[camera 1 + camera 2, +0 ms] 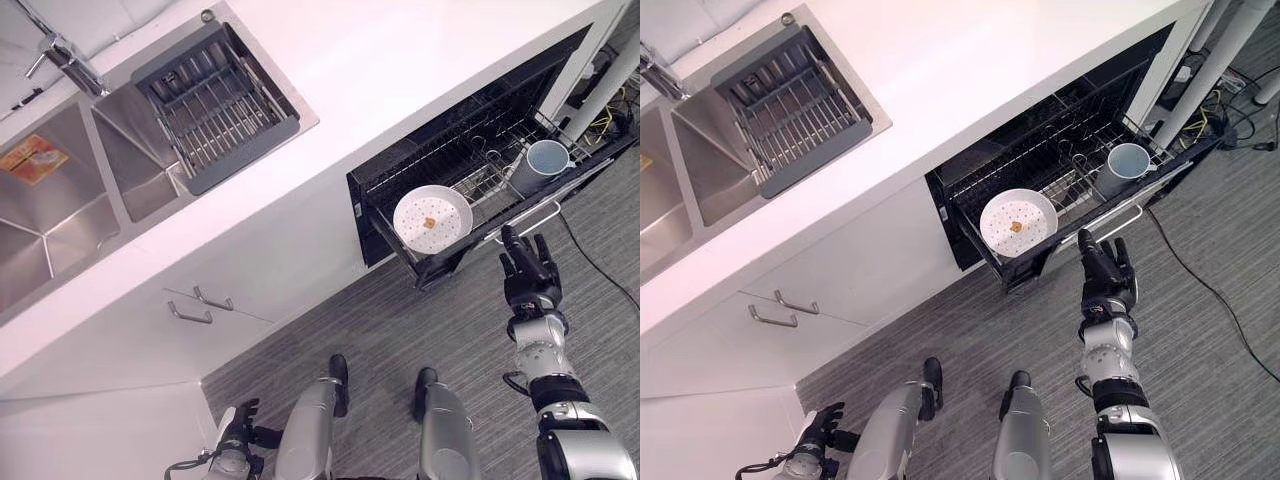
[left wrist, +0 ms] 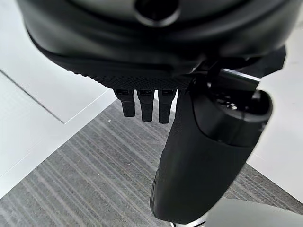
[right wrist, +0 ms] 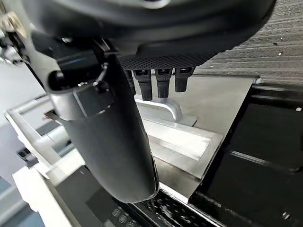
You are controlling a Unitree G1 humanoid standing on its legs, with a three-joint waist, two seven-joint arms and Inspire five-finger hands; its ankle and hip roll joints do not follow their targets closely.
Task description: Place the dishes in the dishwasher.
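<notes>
The dishwasher under the counter stands open with its wire rack pulled out. A white plate with a small orange crumb lies in the rack's near left end. A pale blue mug stands in its right end. My right hand is raised just in front of the rack's silver front bar, fingers straight, open and holding nothing. Down by my side, my left hand hangs relaxed and open over the grey floor.
A steel sink with a faucet is set in the white counter at the left. A dark dish drainer sits over its right basin. White cabinet doors with handles are below. Cables lie beyond the dishwasher.
</notes>
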